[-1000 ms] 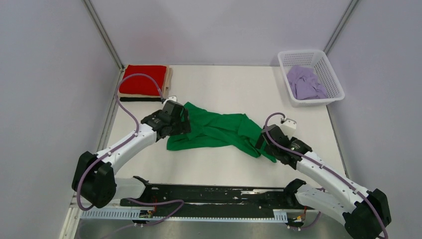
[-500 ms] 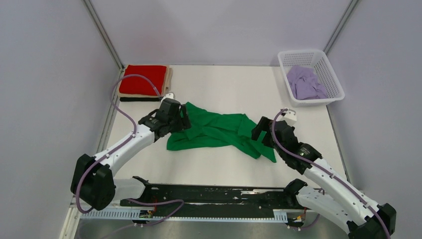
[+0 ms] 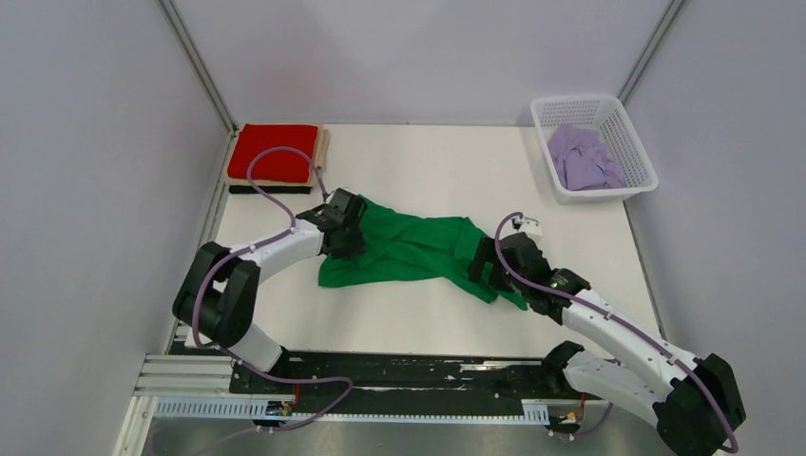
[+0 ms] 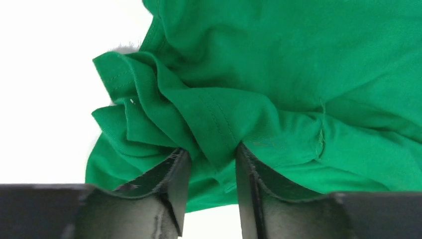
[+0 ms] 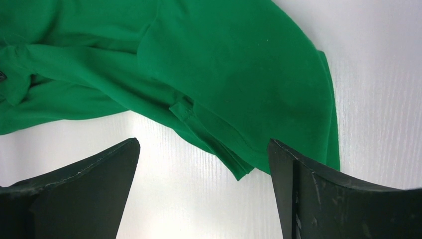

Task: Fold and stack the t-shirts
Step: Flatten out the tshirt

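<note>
Flattening step: crumpled bright green cloth t-shirt (image 3: pixel 409 249) lies mid-worktop (image 3: pixel 437 171); left tool (image 4: pixel 211 152) clamped on a bunched fold at 9 o'clock; right tool (image 5: pixel 201 142) spread wide over the 3 o'clock hem (ungrasped), likely to pinch next

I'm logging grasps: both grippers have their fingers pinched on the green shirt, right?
Only the left gripper pinches the green t-shirt. The right wrist view shows the right gripper with fingers spread wide above the shirt's edge, holding nothing.
</note>
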### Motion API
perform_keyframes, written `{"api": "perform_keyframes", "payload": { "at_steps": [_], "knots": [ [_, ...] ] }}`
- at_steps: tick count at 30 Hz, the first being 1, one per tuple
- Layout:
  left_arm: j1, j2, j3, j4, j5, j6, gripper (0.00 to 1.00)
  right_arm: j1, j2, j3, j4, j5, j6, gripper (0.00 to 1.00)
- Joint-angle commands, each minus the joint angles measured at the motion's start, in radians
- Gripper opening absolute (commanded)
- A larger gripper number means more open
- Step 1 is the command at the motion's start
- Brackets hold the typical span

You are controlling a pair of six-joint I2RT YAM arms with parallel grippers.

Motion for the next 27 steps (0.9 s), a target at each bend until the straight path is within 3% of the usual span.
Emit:
{"api": "perform_keyframes", "payload": {
  "at_steps": [1, 5, 6, 11, 17, 27],
  "knots": [
    [0.002, 0.034, 0.065, 0.015, -0.018, 0.002, 0.34, -0.001, -0.002, -0.013, 0.044, -0.021, 0.010, 1.00],
    [0.002, 0.029, 0.072, -0.009, -0.016, -0.001, 0.03, -0.001, -0.014, -0.018, 0.045, -0.024, 0.015, 1.00],
    [0.002, 0.013, 0.072, -0.017, -0.017, 0.000, 0.01, -0.001, -0.017, -0.018, 0.045, -0.032, 0.015, 1.00],
    [-0.001, -0.104, 0.033, -0.061, -0.016, 0.001, 0.00, -0.001, -0.022, -0.016, 0.047, -0.127, 0.010, 0.96],
    [-0.013, -0.329, -0.049, -0.081, -0.006, -0.004, 0.00, 0.002, 0.068, -0.008, 0.065, -0.166, 0.034, 0.78],
    [-0.013, -0.434, -0.084, -0.148, 0.006, -0.011, 0.00, 0.051, 0.255, 0.009, 0.095, -0.115, 0.088, 0.64]
  ]
}}
